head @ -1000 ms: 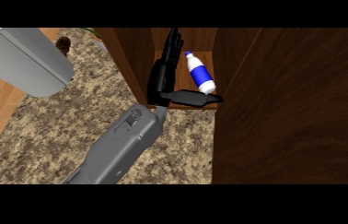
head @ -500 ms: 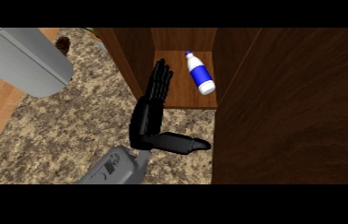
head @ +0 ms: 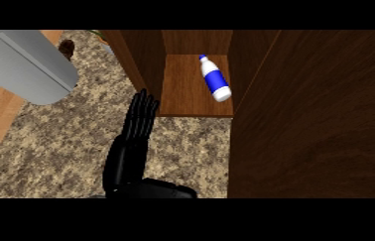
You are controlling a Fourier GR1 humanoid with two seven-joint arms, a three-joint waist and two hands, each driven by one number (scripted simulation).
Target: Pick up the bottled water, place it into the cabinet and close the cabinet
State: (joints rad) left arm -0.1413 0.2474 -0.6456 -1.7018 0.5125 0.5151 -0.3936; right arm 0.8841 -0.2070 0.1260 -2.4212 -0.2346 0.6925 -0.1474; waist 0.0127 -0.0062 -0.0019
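The bottled water [head: 215,79], white with a blue label, lies on its side on the wooden shelf [head: 183,93] inside the cabinet, cap pointing away from me. My left hand [head: 132,146] is over the speckled counter in front of the cabinet's left wall. Its fingers are straight and point toward the shelf, with the thumb out to the right at the lower edge. The hand is open, holds nothing, and is well clear of the bottle. The cabinet door [head: 307,126] stands open as a broad dark wood panel on the right. My right hand does not show.
A grey rounded appliance [head: 33,66] sits at the far left on the granite counter [head: 58,146]. A small dark brown object [head: 67,47] lies beside it at the counter's back edge.
My left hand has drawn back from beside the bottle at the shelf, toward me and down over the counter. The bottle stays lying on the shelf.
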